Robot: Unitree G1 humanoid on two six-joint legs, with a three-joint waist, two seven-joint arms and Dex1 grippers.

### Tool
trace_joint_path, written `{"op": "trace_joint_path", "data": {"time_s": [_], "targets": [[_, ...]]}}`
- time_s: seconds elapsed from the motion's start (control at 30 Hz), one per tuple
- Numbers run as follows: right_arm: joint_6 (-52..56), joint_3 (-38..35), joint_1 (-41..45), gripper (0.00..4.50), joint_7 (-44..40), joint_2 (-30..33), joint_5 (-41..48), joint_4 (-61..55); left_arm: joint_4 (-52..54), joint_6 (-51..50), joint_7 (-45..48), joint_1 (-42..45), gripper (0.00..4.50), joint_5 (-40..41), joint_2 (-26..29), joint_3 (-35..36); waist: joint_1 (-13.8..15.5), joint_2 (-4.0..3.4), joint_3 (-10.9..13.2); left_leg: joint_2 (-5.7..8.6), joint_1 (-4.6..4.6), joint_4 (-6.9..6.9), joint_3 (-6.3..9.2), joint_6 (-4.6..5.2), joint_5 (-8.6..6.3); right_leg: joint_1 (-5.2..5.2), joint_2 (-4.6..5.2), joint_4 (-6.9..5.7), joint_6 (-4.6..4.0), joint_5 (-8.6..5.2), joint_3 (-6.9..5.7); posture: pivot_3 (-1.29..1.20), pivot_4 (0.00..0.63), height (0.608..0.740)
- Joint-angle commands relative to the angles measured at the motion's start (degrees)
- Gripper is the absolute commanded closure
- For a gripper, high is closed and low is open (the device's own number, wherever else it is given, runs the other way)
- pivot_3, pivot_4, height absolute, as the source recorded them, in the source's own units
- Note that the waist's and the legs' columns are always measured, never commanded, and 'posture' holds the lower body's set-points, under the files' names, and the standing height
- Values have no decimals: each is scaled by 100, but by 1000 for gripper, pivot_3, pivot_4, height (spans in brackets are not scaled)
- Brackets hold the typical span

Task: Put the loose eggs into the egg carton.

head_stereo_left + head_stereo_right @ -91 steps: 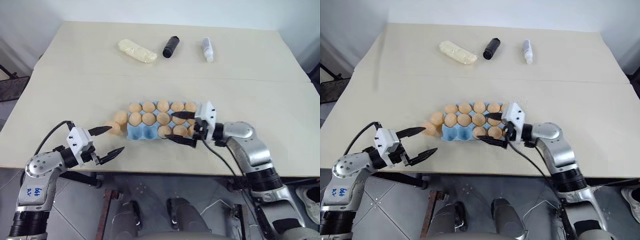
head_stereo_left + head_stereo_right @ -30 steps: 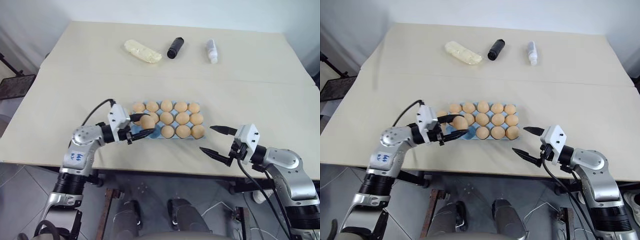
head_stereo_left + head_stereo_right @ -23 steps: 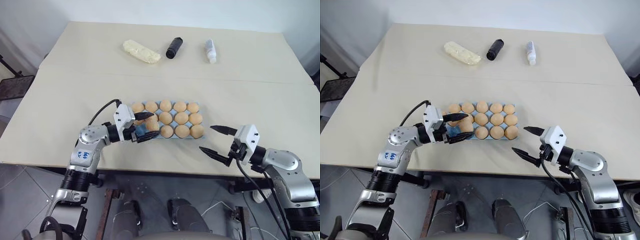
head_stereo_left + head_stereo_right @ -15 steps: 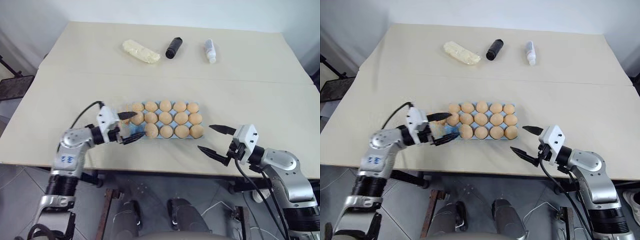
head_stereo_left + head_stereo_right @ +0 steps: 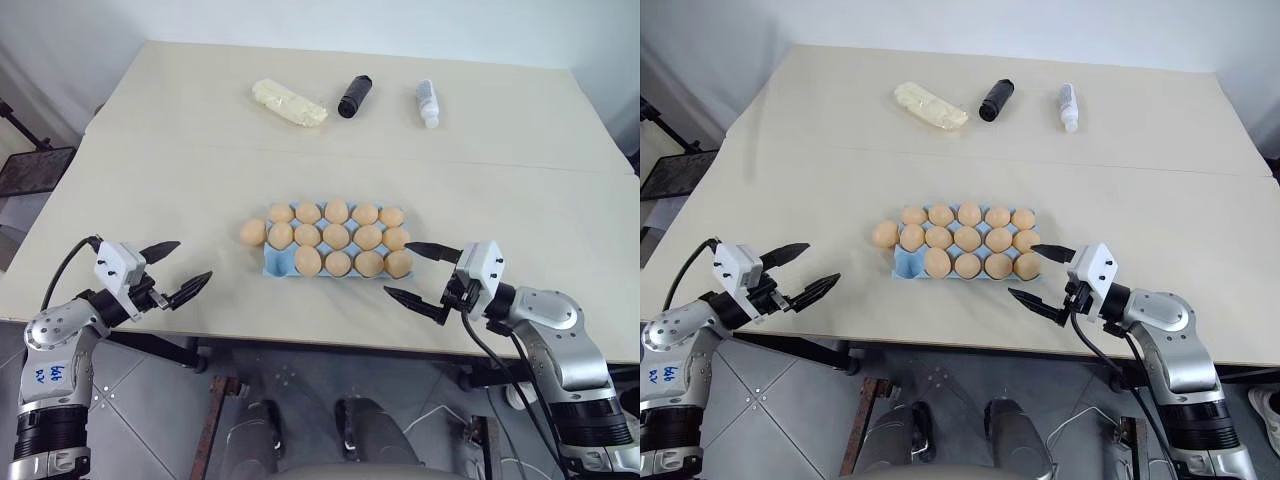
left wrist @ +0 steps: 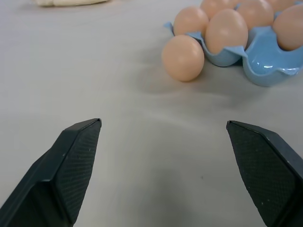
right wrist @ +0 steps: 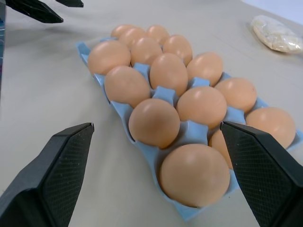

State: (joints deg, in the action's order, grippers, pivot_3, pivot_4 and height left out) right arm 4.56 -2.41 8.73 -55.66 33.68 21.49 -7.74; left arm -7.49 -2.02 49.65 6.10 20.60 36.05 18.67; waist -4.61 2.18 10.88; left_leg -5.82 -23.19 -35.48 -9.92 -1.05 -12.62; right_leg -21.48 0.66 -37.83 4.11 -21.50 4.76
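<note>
Eggs [image 5: 338, 239], smooth, matte, tan-orange ovals, sit packed in the egg carton [image 5: 276, 265], a light blue moulded tray with scalloped edges and rounded cups, lying mid-table. Count them: five in the far row, five in the middle, four in the near row, and the near-left cup [image 6: 270, 66] shows bare glossy blue. One loose egg [image 5: 252, 232] rests on the table just beside the carton's left end, close to its far corner, apart from either gripper.

Left gripper [image 5: 175, 269] hovers at the near-left edge of the table, its two black pointed fingers spread wide with nothing between them; the wrist view shows their fine cross-hatched pads [image 6: 75, 161] aimed toward that loose egg. Right gripper [image 5: 418, 273] hangs just off the carton's right end, jaws also spread wide and empty, textured pads [image 7: 52, 177] flanking the nearest eggs in its own view.

Further back lie three things in a row: a pale yellow lumpy oblong [image 5: 288, 102], a black cylinder [image 5: 354, 96] on its side, and a small white bottle [image 5: 428, 103] lying flat.

Table [image 5: 150, 180] is a plain cream-beige surface, matte, with a seam running across it behind the carton. Grey floor tiles show below the near edge, and a pale wall sits beyond the far edge.
</note>
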Motion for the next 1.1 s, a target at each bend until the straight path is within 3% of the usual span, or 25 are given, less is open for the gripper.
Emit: {"op": "trace_joint_path", "data": {"time_s": [0.03,0.13,0.3,0.73,0.83,1.03,1.1], "targets": [[-109,-11,101,0,-60,-5,29,-1,152,-70,-206,147,2,190,-162,41,-8,0,0,0,1,1,-1,1,0,0,0,0,0,0,1,0,150,740],[-88,-41,131,0,-84,47,32,5,105,-133,-220,582,2,4,-368,-427,16,0,0,0,0,0,1,4,1,0,-2,-2,0,0,-2,0,150,740],[152,-93,170,0,33,53,116,-279,-1030,92,-298,1579,2,-529,-546,-999,10,1,0,4,1,-9,0,1,14,1,-6,-4,2,2,1,0,150,740],[263,-111,148,0,273,-42,124,-495,-2803,874,-215,2829,2,-935,-1023,-1453,3,1,0,0,-3,-17,-11,0,16,-6,-13,-4,7,-9,7,0,150,740],[257,-98,147,0,301,-57,113,-494,-2935,950,-209,2929,586,-955,-1069,-1464,5,1,0,0,-3,-21,-11,2,15,-6,-13,-7,9,-8,8,0,150,740],[253,-105,105,0,334,-65,115,-516,-2545,951,-80,2698,2510,-782,-865,-1281,-16,1,0,-1,-3,-18,-11,-1,16,-7,-22,-8,8,-8,8,0,150,740],[250,-108,84,0,337,-63,116,-521,-2376,912,-49,2631,2719,-709,-821,-1216,-16,1,0,-4,-3,-17,-11,-2,16,-7,-22,-8,8,-8,9,0,150,740]]}}
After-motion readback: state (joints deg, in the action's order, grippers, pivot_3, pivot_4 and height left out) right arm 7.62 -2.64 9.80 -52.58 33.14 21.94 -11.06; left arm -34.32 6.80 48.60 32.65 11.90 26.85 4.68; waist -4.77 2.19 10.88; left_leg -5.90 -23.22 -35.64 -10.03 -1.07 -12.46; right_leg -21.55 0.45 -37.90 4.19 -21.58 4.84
